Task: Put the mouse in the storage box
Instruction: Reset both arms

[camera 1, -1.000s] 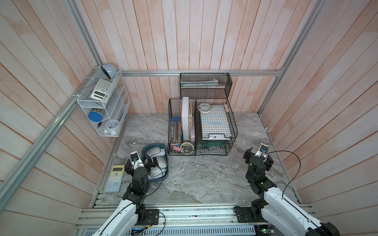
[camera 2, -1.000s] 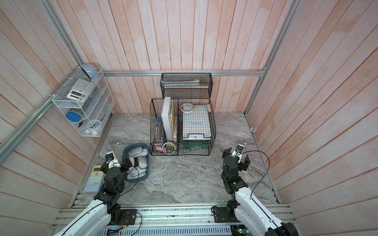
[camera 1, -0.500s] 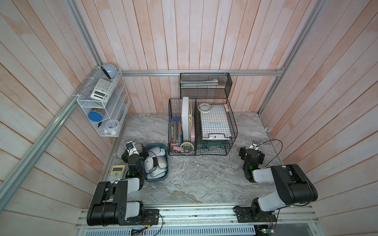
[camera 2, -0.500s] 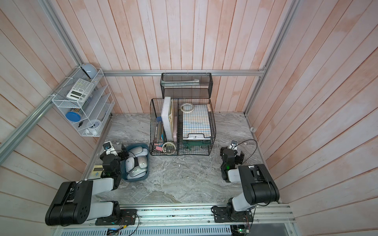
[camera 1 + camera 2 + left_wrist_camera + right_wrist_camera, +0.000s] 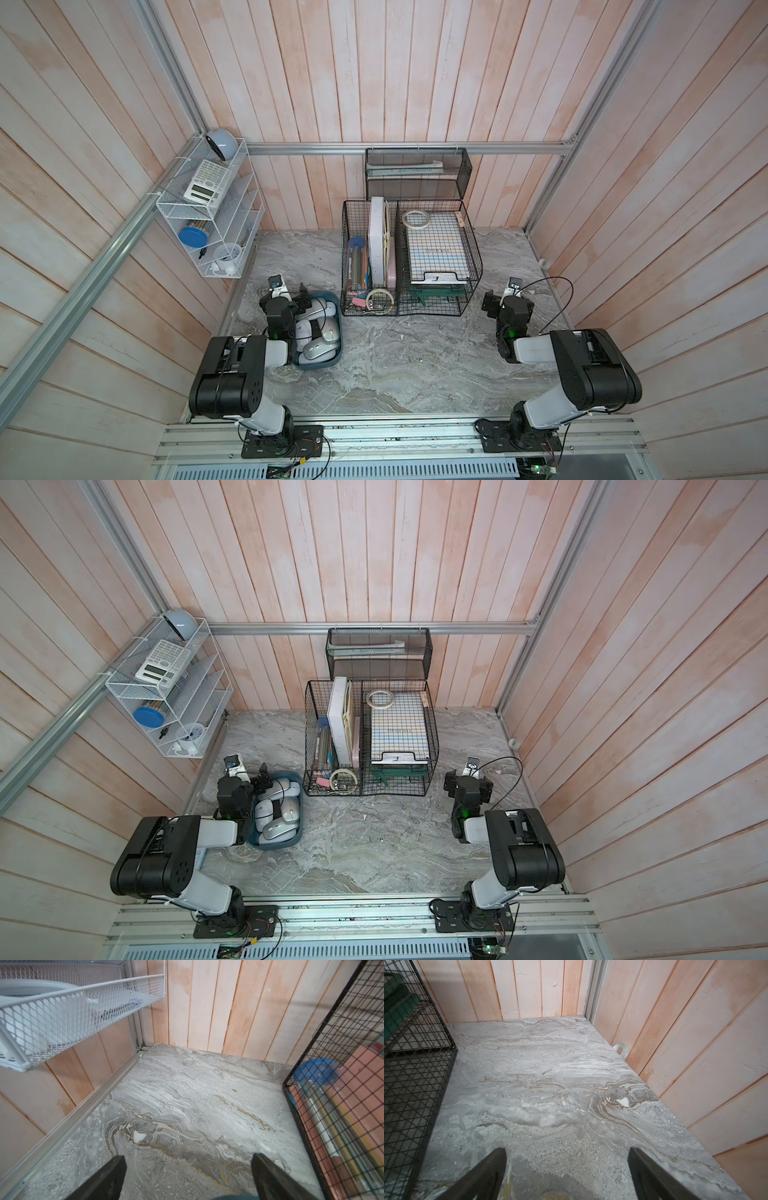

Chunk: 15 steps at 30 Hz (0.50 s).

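Lower left in both top views: teal storage box [image 5: 337, 332] [image 5: 275, 845], packed with grey-white mice [image 5: 318, 348]. Left gripper [image 5: 188, 1169] spread wide, empty, at box's upper end. Right gripper [image 5: 566, 1164] spread wide, empty, over bare marble. Grid notebook [image 5: 436, 249] cover lettering too small to read.

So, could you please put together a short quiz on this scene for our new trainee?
1. True or false: the left claw and the right claw are both open and empty.
2. Name the buttoned device lying in the white wire rack.
3. Where do the mice lie? A) in the white wire rack B) in the storage box C) in the right claw

Key: 1 true; 2 the calculator; 3 B.
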Motion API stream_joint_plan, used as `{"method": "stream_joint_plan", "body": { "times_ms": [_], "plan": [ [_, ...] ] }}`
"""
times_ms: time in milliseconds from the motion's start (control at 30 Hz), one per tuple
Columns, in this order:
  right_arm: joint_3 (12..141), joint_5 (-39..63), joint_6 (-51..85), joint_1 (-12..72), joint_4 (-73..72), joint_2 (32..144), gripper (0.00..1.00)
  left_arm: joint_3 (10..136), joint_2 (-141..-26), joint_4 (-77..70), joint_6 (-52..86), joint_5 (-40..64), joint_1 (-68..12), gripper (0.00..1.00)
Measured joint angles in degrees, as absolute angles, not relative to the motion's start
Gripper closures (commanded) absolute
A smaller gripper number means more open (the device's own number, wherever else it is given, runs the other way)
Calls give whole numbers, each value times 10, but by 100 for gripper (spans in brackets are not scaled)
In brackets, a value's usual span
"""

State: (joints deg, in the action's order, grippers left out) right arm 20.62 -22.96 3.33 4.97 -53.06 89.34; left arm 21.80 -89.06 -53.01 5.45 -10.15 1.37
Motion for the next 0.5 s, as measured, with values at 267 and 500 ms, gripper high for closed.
{"method": "stream_joint_plan", "body": {
  "times_ms": [267, 500],
  "plan": [
    [206, -228, 33, 50, -531, 893, 3, 218, -891, -526, 55, -103, 14, 0],
    [206, -224, 34, 48, -529, 893, 2, 218, -891, -526, 54, -104, 14, 0]
  ]
}}
